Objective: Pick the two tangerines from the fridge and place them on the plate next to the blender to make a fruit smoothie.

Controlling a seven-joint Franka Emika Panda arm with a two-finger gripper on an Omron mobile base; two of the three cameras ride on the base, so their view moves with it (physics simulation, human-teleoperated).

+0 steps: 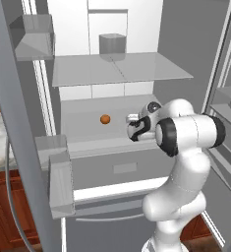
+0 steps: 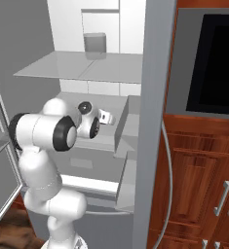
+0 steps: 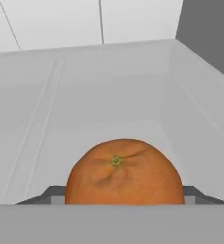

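Fridge [image 1: 112, 74] stands open, arm reaches in over the lower glass shelf [image 1: 87, 130]. In the hand view one tangerine [image 3: 124, 172] sits just in front of the gripper [image 3: 124, 199], seen between the two dark finger tips, whose tops peek out on either side of it. The jaws are not closed round it, so I judge it not gripped.

The same tangerine [image 1: 105, 119] lies loose on the shelf, left of the hand and just apart from it, in the left base view. It is hidden by the wrist in the right base view.

Handling, as a guess: small, light, round, smooth skin, a bit soft. It will roll if nudged and may squirt out of a two-finger pinch unless it is taken across the widest middle. Moderate squeeze is enough.

Around: a grey box-like container [image 1: 112, 44] on the upper shelf [image 1: 122, 69], door bins [image 1: 58, 167] on the near left, drawer [image 1: 119, 170] below. The upper shelf edge and door bins crowd the way out; pulling straight back towards the near side looks the safest line. Plate and blender can't be placed from here.
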